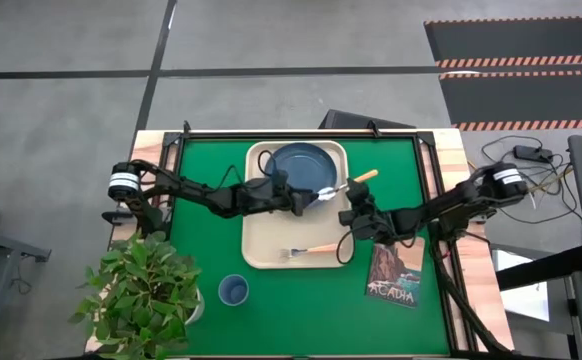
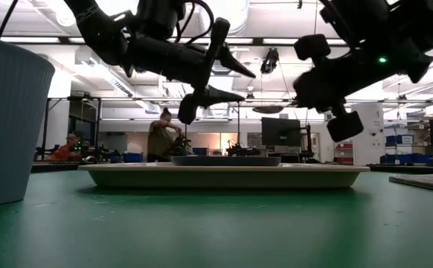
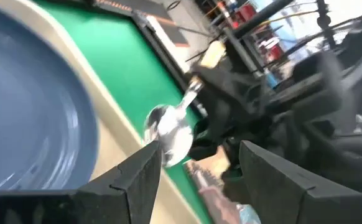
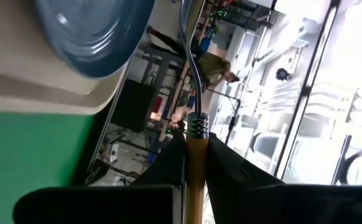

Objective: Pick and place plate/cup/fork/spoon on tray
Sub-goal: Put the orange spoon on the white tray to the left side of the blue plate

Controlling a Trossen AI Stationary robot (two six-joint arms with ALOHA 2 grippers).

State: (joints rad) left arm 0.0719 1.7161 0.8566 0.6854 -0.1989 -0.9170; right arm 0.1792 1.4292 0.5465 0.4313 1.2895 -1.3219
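The cream tray (image 1: 261, 230) lies on the green mat. The blue plate (image 1: 301, 168) rests flat on its far half, and the fork (image 1: 309, 252) lies on its near half. The blue cup (image 1: 233, 290) stands on the mat near the tray's near left corner. My right gripper (image 1: 356, 205) is shut on the spoon (image 1: 349, 184) over the tray's right rim. My left gripper (image 1: 306, 200) is open over the tray beside the plate. The spoon's bowl (image 3: 168, 132) shows just ahead of the left gripper's spread fingers (image 3: 140, 171). My right gripper pinches the spoon's wooden handle (image 4: 196, 155) between its two fingers, just behind the metal collar. The metal neck and bowl (image 4: 190, 37) stick out beyond the fingertips. The spoon is lifted clear of the tray, by the plate's right rim.
A potted plant (image 1: 146, 290) stands at the near left corner, and a picture card (image 1: 396, 272) lies on the mat right of the tray. People (image 2: 161, 138) sit in the room beyond the table. Bare mat (image 1: 301, 310) lies near the front edge.
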